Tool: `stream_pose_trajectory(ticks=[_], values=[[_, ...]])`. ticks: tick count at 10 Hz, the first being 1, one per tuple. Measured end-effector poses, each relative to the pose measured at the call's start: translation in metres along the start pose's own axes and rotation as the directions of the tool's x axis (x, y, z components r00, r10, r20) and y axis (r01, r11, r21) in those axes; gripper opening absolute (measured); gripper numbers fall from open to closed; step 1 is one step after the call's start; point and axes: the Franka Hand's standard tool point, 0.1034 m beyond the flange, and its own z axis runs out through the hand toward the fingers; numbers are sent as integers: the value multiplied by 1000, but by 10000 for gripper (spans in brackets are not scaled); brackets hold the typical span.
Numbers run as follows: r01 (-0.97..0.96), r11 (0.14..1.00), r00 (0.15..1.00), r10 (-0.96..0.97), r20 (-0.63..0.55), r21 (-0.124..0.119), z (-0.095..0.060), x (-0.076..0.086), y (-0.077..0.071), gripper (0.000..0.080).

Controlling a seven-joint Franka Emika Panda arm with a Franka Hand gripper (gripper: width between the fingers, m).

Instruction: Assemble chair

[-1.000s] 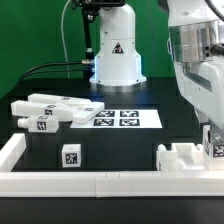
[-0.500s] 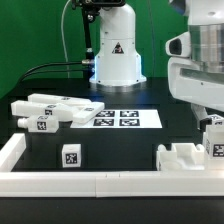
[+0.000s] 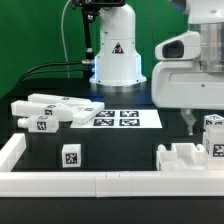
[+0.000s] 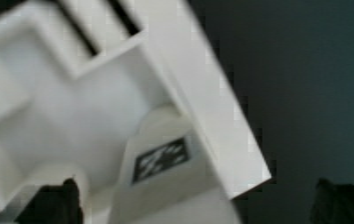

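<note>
The gripper (image 3: 203, 122) hangs with jaws spread wide, gripping nothing, just above an upright chair piece (image 3: 213, 135) at the exterior view's right edge. A larger chair piece (image 3: 183, 157) sits against the front rail (image 3: 100, 183). Other chair parts (image 3: 45, 108) lie on the exterior view's left, with bare table (image 3: 120, 145) between. Since a second ago the gripper has opened wider above the upright piece.

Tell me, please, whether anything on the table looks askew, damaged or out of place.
Nothing looks damaged or spilled. Loose chair parts lie heaped at the exterior view's left, and one tagged block sits alone near the front rail.
</note>
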Motion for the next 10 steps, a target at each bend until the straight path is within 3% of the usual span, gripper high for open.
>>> stream_pose_trajectory(ticks=[1,2,3,5,7,9,10], values=[[-52,999,999,52,1,1,0,-1,-1,649],[-68,998,998,68,1,1,0,-1,-1,526],[-81,997,997,81,1,1,0,-1,-1,526],[-233,972,972,233,3,3,0,-1,-1,283],[-396,918,918,396,10,-3,0,-2,-3,284],[-661,750,750,661,34,-9,-3,-2,-4,284],[-786,618,618,785,50,8,-2,0,-4,284]])
